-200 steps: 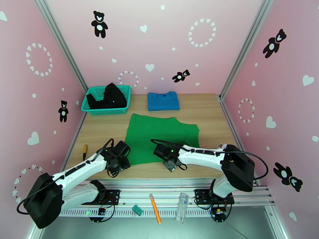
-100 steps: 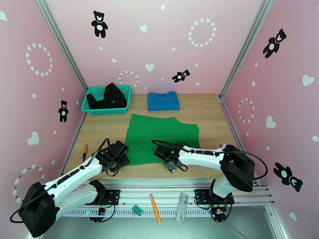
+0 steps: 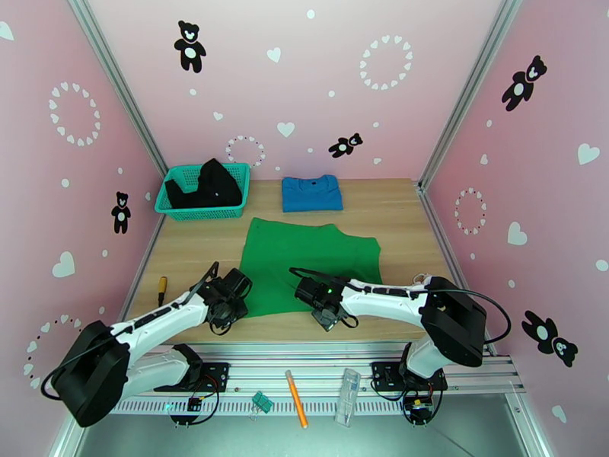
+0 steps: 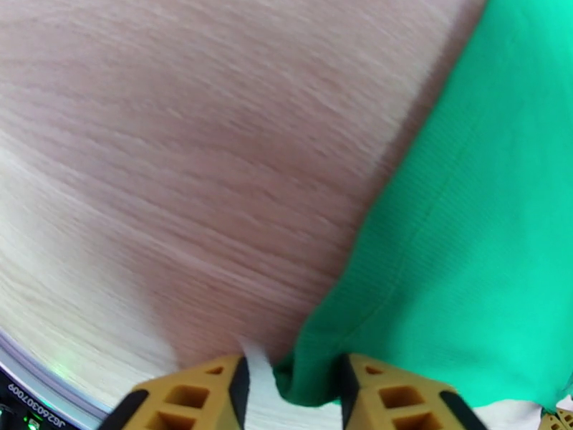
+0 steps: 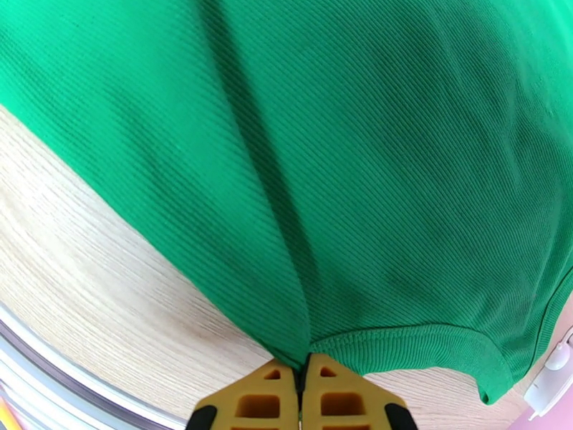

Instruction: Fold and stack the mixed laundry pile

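The bright green garment (image 3: 304, 257) lies spread flat in the middle of the table. At its near-left corner my left gripper (image 3: 228, 305) is open; in the left wrist view that green corner (image 4: 458, 231) sits between the yellow fingertips (image 4: 208, 392) of the left gripper (image 4: 290, 385). My right gripper (image 3: 321, 300) is shut on the green garment's (image 5: 344, 159) near hem, and the right gripper's (image 5: 302, 395) fingertips press together on the fabric. A folded medium-blue shirt (image 3: 310, 193) rests at the back. The black garment (image 3: 205, 184) lies bunched in the teal basket.
The teal mesh basket (image 3: 176, 211) stands at the back left of the wooden table (image 3: 403, 222). An orange-handled tool (image 3: 161, 289) lies by the left table edge. An orange pen (image 3: 296, 409) and a clear plastic piece (image 3: 349, 396) sit on the metal rail below.
My left gripper has stayed at the green garment's near-left corner. The right gripper has stayed on the near hem.
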Available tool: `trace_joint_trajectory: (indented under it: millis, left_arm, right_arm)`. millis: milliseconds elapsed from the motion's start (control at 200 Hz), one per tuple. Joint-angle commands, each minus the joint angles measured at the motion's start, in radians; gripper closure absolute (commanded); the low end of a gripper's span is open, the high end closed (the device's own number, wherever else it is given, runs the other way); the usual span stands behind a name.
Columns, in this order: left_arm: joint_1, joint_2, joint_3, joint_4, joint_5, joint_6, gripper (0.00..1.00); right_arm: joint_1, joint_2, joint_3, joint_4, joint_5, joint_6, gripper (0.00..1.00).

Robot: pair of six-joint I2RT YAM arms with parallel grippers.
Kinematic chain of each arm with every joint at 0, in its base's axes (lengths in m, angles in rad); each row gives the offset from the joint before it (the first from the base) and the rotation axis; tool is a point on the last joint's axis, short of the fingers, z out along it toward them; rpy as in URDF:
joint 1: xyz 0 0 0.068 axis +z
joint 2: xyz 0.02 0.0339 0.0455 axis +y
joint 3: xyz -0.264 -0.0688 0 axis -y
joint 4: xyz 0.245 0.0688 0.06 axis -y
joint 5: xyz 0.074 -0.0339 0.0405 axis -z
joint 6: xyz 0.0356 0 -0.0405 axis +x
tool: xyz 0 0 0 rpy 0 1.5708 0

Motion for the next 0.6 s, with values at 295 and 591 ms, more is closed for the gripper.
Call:
trace_joint_trajectory:
  millis: [295, 591]
  left_arm:
    - [-0.008, 0.243, 0.012, 0.144, 0.015, 0.037, 1.00]
    - [0.003, 0.078, 0.141, -0.120, -0.050, 0.120, 1.00]
  right_arm:
    - [0.005, -0.037, -0.013, -0.024, -0.002, 0.021, 1.00]
    - [0.001, -0.063, 0.003, -0.034, -0.007, -0.022, 1.00]
